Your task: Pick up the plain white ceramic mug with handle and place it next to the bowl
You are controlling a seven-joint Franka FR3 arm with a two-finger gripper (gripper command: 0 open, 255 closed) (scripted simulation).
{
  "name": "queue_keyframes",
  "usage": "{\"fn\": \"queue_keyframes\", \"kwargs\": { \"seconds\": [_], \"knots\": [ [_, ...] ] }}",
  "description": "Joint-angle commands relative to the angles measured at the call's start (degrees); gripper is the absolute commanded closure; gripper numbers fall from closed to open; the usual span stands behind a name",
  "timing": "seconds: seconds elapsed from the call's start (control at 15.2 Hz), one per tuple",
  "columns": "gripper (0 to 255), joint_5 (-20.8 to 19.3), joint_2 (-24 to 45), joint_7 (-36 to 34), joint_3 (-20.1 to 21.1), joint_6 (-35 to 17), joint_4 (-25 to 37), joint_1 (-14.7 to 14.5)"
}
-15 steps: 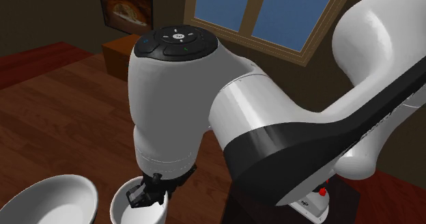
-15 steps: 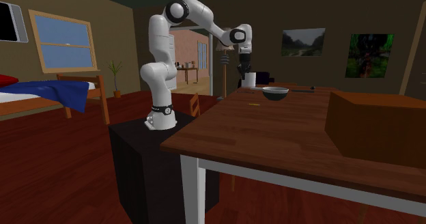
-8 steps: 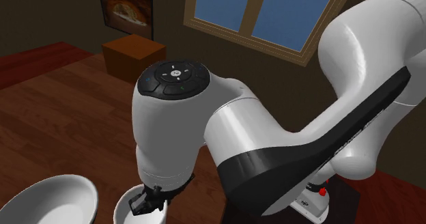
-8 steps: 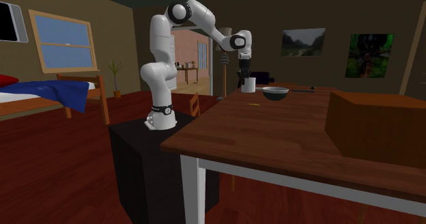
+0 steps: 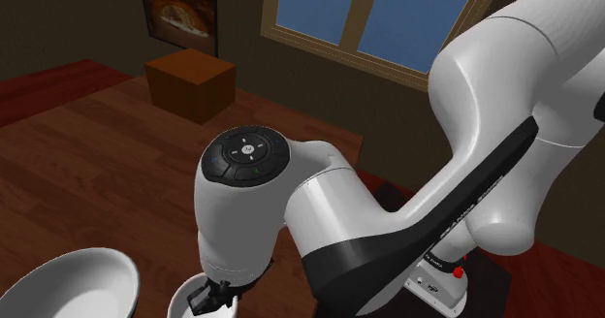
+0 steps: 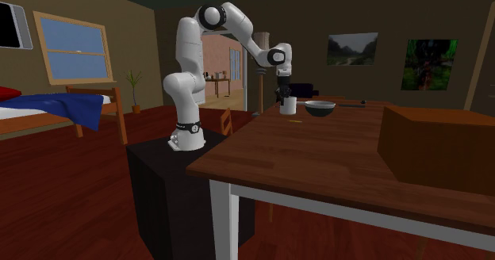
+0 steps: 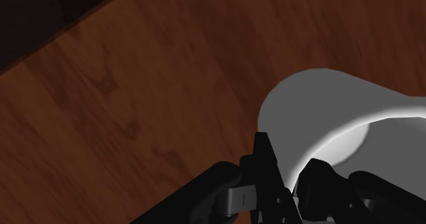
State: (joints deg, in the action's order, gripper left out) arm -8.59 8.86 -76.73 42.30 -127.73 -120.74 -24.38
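Note:
A plain white mug (image 6: 289,105) sits low over the wooden table (image 6: 317,155), just to the second exterior view's left of the white-lined bowl (image 6: 320,107). Whether its base touches the wood I cannot tell. My black gripper (image 6: 284,94) comes down from above. In the wrist view the gripper (image 7: 290,188) is shut on the mug (image 7: 328,120), with one finger outside the wall and one inside the rim. In the shoulder view the mug (image 5: 184,302) shows beneath the arm, with the gripper (image 5: 211,299) in it and the white bowl (image 5: 68,282) close on its left.
A brown box (image 6: 436,143) stands on the table nearer the second exterior camera, and also at the back in the shoulder view (image 5: 191,83). A small yellow item (image 6: 295,123) lies on the wood near the mug. The black stand (image 6: 166,195) adjoins the table's edge.
The arm has lowered the mug steadily toward the table beside the bowl. The fingers stayed shut on its rim throughout.

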Motion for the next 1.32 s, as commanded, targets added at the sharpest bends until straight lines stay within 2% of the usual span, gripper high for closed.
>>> {"fn": "queue_keyframes", "kwargs": {
  "seconds": [0.0,0.4,0.46,0.79,1.06,1.25],
  "knots": [
    [255,-0.7,0.7,-0.5,-0.1,-0.5,0.0,-0.2],
    [255,-0.7,0.7,-0.5,-0.1,-0.5,0.0,-0.2],
    [0,-0.7,0.7,-0.5,-0.1,-0.5,0.0,-0.2],
    [0,-0.7,0.7,-0.5,-0.1,-0.5,0.1,-0.2],
    [0,3.6,-3.8,2.4,0.8,6.0,3.3,0.8],
    [0,3.6,-3.8,2.4,0.7,6.0,3.3,0.8]
  ]
}}
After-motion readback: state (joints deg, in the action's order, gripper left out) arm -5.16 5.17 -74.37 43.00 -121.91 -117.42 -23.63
